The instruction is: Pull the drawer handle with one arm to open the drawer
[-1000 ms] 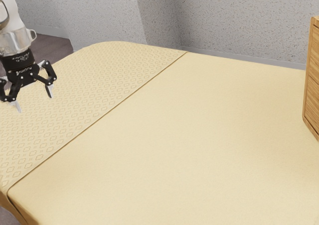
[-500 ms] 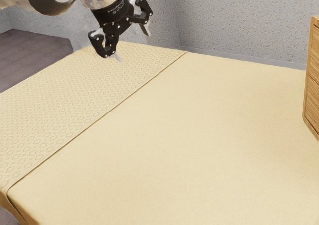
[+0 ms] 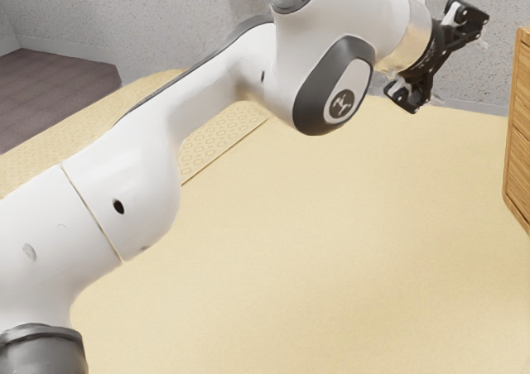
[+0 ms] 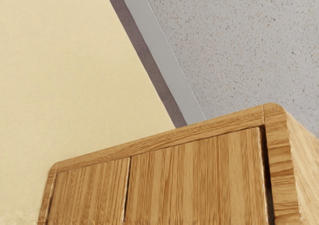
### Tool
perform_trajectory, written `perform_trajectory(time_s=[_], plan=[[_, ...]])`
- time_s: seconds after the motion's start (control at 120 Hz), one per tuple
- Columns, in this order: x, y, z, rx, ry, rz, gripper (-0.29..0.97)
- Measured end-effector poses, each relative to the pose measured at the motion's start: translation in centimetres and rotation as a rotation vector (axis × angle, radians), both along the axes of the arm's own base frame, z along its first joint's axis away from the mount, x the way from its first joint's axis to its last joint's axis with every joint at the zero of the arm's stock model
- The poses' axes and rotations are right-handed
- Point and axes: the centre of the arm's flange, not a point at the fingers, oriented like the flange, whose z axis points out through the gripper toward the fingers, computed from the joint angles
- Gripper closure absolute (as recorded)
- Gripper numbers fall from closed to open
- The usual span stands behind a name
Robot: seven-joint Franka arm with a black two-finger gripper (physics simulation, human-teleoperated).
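– Wood cabinet [image 3: 518, 142] is your target. It stands on the beige table [image 3: 331, 266] at the exterior view's right edge
– drawer state?
– wrist view has two drawer fronts [image 4: 194, 180] side by side with a seam between them, grey wall [image 4: 239, 46] behind. Both look flush with the frame, so I'd call them shut
– handle?
– can't make one out, no knob or bar on the part you're seeing
– gripper?
– your gripper [image 3: 447, 53] hangs in the air near the cabinet's top corner, apart from it. Jaws spread wide, nothing between them. My read: kept wide and aimed at the front so it can straddle a handle once one is in sight
– vs half a second ago?
– back then it was over the patterned strip [image 3: 215, 138] toward the exterior view's left, tips angled down. Now the arm [image 3: 248, 142] has swung right across the table and the hand has turned to face the cabinet. Cabinet hasn't shifted
– progress?
– approach only, no contact. I'd guess you need to come lower on the front to find the handle
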Motion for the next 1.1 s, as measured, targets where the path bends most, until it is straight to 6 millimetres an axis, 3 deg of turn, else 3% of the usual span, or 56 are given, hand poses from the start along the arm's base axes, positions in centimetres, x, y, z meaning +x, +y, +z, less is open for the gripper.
perform_trajectory(time_s=[0.142, 0.4, 0.633, 0.717, 0.783, 0.85, 0.917, 0.975, 1.058, 1.1], plan=[[1.6, -1.8, -3.6, -0.021, -0.021, -0.044, 0.0], [2.1, -4.6, -7.1, -0.018, -0.024, -0.106, 0.0], [2.8, -4.3, -9.4, -0.006, -0.004, -0.115, 0.01], [2.2, -3.9, -8.9, -0.005, 0.013, -0.115, 0.01], [0.3, -2.1, -7.6, 0.036, 0.042, -0.093, 0.01], [-2.2, 1.0, -7.4, 0.06, 0.1, -0.051, 0.0], [-6.5, 4.9, -7.2, 0.059, 0.18, -0.002, 0.0], [-10.7, 9.1, -3.6, 0.026, 0.222, 0.046, 0.0], [-17.8, 15.0, 5.2, -0.023, 0.23, 0.094, 0.01], [-20.3, 18.2, 8.3, -0.022, 0.247, 0.136, 0.01]])
